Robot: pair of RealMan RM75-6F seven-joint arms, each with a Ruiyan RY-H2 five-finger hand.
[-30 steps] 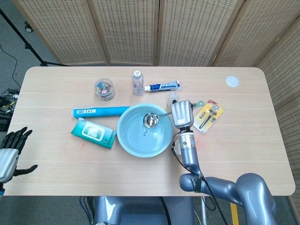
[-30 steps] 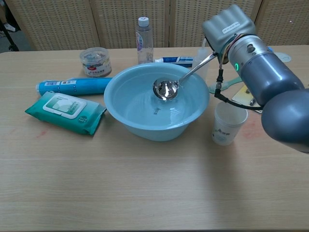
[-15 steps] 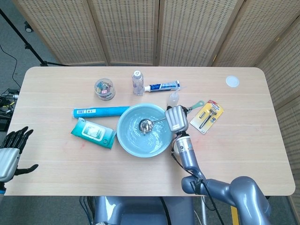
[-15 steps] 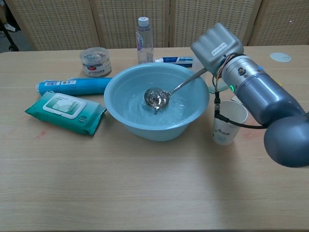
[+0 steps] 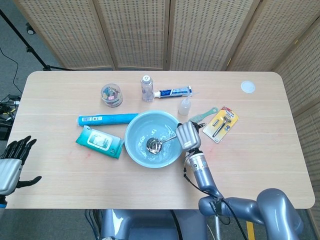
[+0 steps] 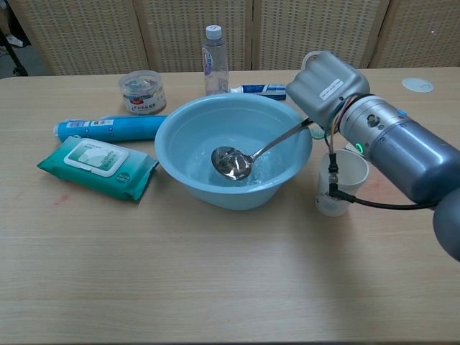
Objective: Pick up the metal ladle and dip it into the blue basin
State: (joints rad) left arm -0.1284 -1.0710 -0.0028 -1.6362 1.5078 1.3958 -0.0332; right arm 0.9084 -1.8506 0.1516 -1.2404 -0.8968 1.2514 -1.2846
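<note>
Near the middle of the desk (image 5: 260, 165), the right hand (image 5: 184, 135) is gripping the handle of the metal ladle (image 6: 231, 162) and is holding it slanted down over the rim of the blue basin (image 5: 136, 150). This slant is putting the bowl of the ladle low inside the basin, at or under the water, which judged from these views is the dip the task calls for. The hand is staying outside the rim, so only the thin handle is crossing it.

The ladle is polished, mirror-bright metal with a round bowl and a slender rod handle. The basin is a smooth, pale blue plastic bowl with a wide flared wall; the water in it is reflecting light. A white paper cup (image 6: 338, 183) is standing just beside the basin under the right forearm, and a careless withdrawal could tip it.

The left hand (image 5: 11, 162) is hanging off the left edge of the desk, fingers spread, holding nothing.
</note>
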